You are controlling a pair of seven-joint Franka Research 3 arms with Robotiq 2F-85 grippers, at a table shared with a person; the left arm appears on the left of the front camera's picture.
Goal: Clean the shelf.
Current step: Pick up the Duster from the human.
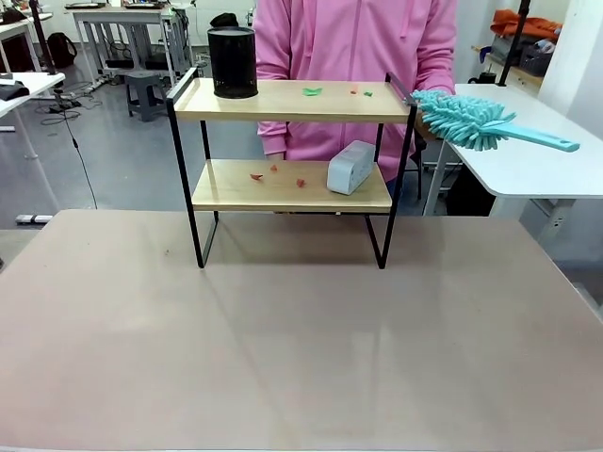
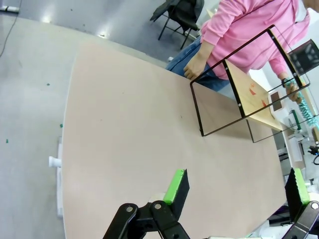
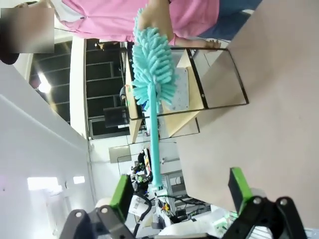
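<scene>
The shelf [image 1: 283, 100] stands at the far middle of the table, with green scraps [image 1: 312, 91] on its top board and red scraps [image 1: 256, 176] on the lower one. A person in pink behind it holds out a teal fluffy duster [image 1: 466, 120] by the head end, handle pointing right. My right gripper [image 3: 179, 191] is open; the duster [image 3: 152, 64] hangs in front of it, and its handle tip points toward the gap, still short of the fingers, nearer one pad, untouched. My left gripper [image 2: 237, 189] is open above the table, far from the shelf [image 2: 254, 97].
A black mesh cup [image 1: 232, 62] sits at the top board's left end. A small grey box [image 1: 350, 167] leans on the lower board's right side. The tan table [image 1: 301, 330] spreads wide in front. A white table [image 1: 528, 165] stands at the right.
</scene>
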